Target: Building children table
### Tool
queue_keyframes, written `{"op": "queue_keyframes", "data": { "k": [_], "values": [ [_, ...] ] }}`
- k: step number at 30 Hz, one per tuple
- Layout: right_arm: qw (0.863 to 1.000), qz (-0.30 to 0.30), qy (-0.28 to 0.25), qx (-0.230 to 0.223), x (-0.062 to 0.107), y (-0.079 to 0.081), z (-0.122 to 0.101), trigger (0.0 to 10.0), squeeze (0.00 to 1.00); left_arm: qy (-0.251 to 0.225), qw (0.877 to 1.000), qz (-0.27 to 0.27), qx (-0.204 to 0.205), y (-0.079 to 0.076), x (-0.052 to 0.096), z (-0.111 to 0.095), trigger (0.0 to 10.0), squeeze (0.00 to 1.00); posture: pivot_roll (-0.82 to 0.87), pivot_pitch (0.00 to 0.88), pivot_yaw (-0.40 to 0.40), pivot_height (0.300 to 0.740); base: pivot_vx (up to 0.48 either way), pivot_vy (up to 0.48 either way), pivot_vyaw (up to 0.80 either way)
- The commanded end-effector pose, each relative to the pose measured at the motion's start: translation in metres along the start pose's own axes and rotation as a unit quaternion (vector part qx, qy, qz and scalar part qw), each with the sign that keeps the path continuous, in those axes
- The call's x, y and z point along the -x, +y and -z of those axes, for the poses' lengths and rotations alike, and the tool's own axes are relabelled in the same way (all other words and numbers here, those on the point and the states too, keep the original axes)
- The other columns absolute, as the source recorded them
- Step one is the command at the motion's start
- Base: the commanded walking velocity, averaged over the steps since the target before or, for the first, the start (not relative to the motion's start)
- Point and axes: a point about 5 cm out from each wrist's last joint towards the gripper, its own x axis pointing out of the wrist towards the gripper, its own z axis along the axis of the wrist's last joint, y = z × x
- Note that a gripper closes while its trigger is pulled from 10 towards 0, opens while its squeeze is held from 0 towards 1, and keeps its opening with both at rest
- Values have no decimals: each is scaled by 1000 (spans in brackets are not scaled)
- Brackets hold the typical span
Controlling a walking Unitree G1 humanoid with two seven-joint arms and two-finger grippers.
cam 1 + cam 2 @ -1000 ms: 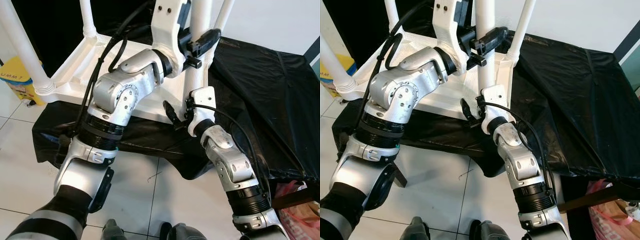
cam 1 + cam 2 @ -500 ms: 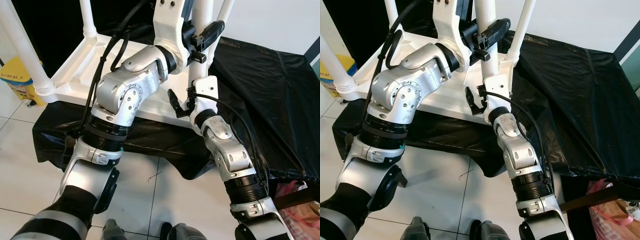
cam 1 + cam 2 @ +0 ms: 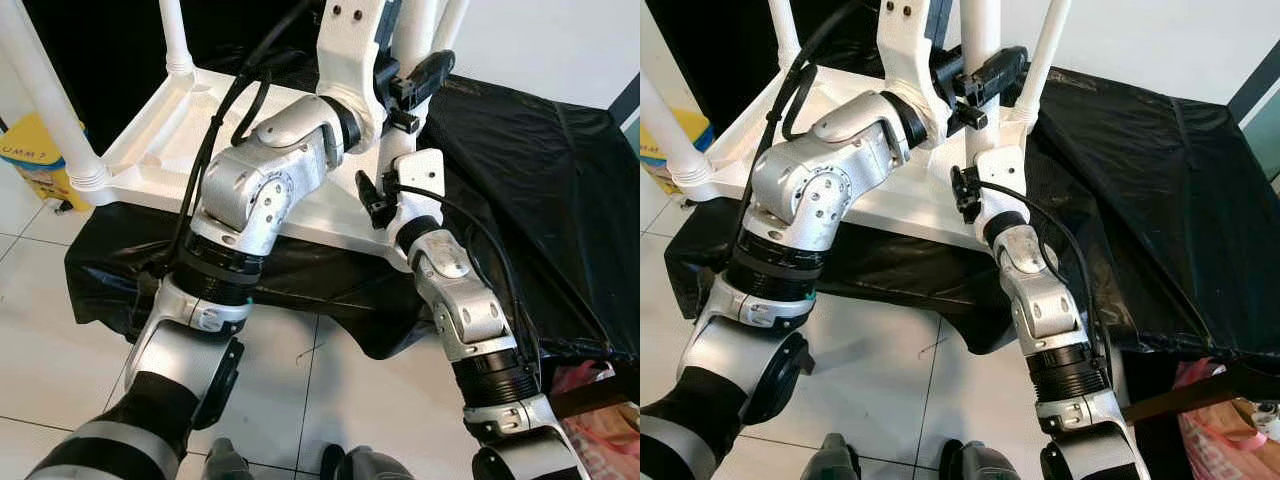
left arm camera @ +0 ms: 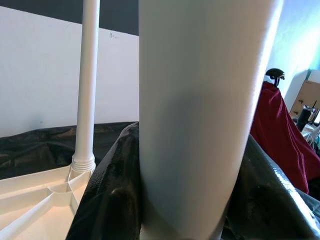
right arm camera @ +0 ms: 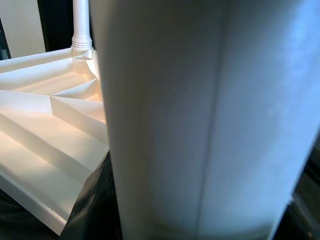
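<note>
White plastic, the upturned tabletop [image 3: 150, 150] lies on a black sheet [image 3: 520, 180], three legs already standing in its corners. Both arms have crept higher on the near leg [image 3: 980, 30]: left tool [image 3: 985, 75] clamped around it, right tool [image 3: 965, 190], its fingers parted, risen to its base, apparently seating it.
</note>
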Motion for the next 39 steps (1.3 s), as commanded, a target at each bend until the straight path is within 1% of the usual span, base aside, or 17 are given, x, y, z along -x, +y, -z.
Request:
{"op": "queue_keyframes", "data": {
  "k": [1, 6, 7, 8, 9, 14, 18, 19, 21, 23, 26, 27, 28, 30, 35, 37, 39],
  "values": [
    [1000, -15, -8, 0, 2, 7, -1, 0, 0, -6, 998, 53, 13, -22, -7, -2, 10000, 0, 73, 141, -110, 740, 0, 0, 0],
    [1000, -9, -4, -4, 4, 5, 0, 0, 0, -6, 998, 56, 11, -24, -7, -1, 10000, 0, 73, 144, -109, 740, 0, 0, 0],
    [1000, 1, 0, -9, 4, 3, 1, 10000, 0, -8, 998, 57, 13, -24, -7, -1, 10000, 39, 72, 145, -110, 740, 0, 0, 0],
    [1000, 1, 0, -9, 4, 3, 1, 10000, 0, -8, 998, 57, 13, -24, -7, -1, 10000, 39, 72, 145, -110, 740, 0, 0, 0],
    [1000, 13, 4, -16, 5, 0, 2, 10000, 0, -12, 998, 57, 19, -24, -6, 0, 10000, 1000, 72, 146, -111, 740, 0, 0, 0],
    [999, 28, 5, -24, 6, -3, 2, 10000, 0, -27, 998, 60, 19, -24, -4, -2, 10000, 1000, 72, 143, -111, 740, 0, 0, 0],
    [998, 52, 8, -33, 6, -6, 5, 10000, 0, -26, 998, 57, -7, -24, -3, 0, 10000, 1000, 69, 144, -107, 740, 0, 0, 0],
    [998, 59, 9, -36, 6, -7, 5, 10000, 0, -26, 998, 61, -13, -25, -2, 1, 10000, 0, 65, 146, -104, 740, 0, 0, 0],
    [997, 64, 9, -37, 6, -8, 6, 10000, 0, -27, 997, 64, -17, -26, -1, 2, 10000, 0, 65, 146, -104, 740, 0, 0, 0],
    [995, 84, 11, -47, 7, -12, 6, 10000, 0, -35, 997, 61, -33, -26, 0, 2, 10000, 0, 64, 150, -101, 740, 0, 0, 0],
    [994, 92, 12, -49, 8, -13, 6, 10000, 0, -41, 997, 55, -39, -26, 0, 1, 10000, 0, 62, 150, -99, 740, 0, 0, 0],
    [992, 113, 12, -53, 10, -18, 7, 10000, 0, -62, 996, 33, -59, -22, 1, -1, 10000, 0, 55, 158, -98, 740, 0, 0, 0],
    [992, 113, 12, -53, 10, -18, 7, 10000, 0, -62, 996, 33, -59, -22, 1, -1, 10000, 0, 55, 158, -98, 740, 0, 0, 0],
    [987, 146, 9, -59, 13, -27, 8, 10000, 0, -93, 993, 0, -79, -17, 5, -4, 10000, 0, 52, 166, -100, 740, 0, 0, 0],
    [984, 171, 4, -59, 17, -35, 10, 10000, 0, -117, 990, -25, -69, -11, 12, -4, 10000, 0, 49, 168, -97, 740, 0, 0, 0],
    [982, 184, -5, -51, 21, -42, 15, 10000, 0, -134, 989, -37, -49, -9, 21, -1, 10000, 0, 46, 168, -91, 740, 0, 0, 0],
    [981, 188, -7, -47, 23, -44, 16, 10000, 0, -137, 989, -39, -42, -9, 23, 1, 10000, 0, 45, 167, -90, 740, 0, 0, 0]
  ]
}}
